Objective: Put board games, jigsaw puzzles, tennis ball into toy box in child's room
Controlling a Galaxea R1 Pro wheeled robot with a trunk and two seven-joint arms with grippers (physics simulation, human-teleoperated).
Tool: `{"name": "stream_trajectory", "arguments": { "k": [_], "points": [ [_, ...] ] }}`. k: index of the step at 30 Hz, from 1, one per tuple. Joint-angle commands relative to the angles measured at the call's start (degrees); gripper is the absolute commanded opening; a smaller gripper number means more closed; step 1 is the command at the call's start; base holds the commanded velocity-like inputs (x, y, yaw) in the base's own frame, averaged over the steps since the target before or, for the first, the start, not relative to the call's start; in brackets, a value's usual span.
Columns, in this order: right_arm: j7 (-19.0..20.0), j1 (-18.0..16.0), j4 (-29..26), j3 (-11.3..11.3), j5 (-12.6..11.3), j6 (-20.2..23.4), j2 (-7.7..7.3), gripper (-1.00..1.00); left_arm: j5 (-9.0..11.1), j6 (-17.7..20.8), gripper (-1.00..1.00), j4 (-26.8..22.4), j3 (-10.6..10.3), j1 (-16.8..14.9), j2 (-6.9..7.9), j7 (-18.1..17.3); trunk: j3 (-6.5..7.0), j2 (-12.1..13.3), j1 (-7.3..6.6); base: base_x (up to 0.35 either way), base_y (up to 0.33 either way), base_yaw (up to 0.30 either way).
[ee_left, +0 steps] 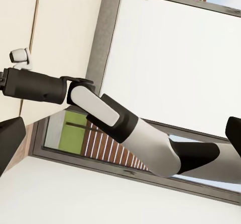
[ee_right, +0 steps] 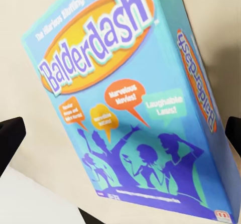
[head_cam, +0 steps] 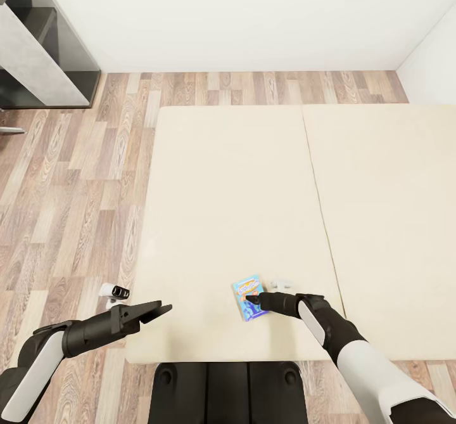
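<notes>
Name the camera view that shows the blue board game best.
The right wrist view: the blue board game is close, its Balderdash lid readable. The head view shows it small on the bed, at the right gripper.

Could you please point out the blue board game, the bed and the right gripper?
blue board game (ee_right: 125,103): right wrist view, printed lid.
bed (head_cam: 228,189): head view, bare mattress.
right gripper (head_cam: 252,300): head view, between fingertips.

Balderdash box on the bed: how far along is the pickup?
Done: right claw has reached the blue Balderdash box, which lies flat on the beige mattress. In hand: nothing; the right wrist view shows fingertips spread either side of the box, not clamped. Left: grasp, lift, carry to the toy box. Left claw idle.
</notes>
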Motion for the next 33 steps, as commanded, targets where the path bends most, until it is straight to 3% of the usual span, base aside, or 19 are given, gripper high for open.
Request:
{"name": "stream_trajectory", "arguments": {
  "k": [1,7,18,33],
  "points": [
    [-0.06,-0.02,-0.07,0.26,-0.37,0.25,-0.07,1.00,0.06,0.27,1.00,-0.01,-0.01,-0.01,0.01,-0.09,-0.06,-0.09,0.03,0.000,0.000,0.000],
    [0.36,-0.02,-0.07,0.26,-0.39,0.28,-0.05,1.00,0.06,0.27,1.00,-0.01,-0.01,-0.02,0.01,-0.08,-0.06,-0.09,0.03,0.000,0.000,0.000],
    [4.70,-0.02,0.00,0.26,-0.46,0.24,0.98,1.00,0.06,0.27,1.00,-0.01,-0.06,-0.03,0.00,-0.02,-0.06,-0.09,0.03,0.000,0.000,0.000],
    [4.96,-0.02,0.02,0.26,0.28,-0.04,1.19,1.00,0.06,0.26,1.00,-0.01,-0.06,0.00,-0.05,0.01,-0.06,-0.09,0.03,0.000,0.000,0.000]
  ]
}}
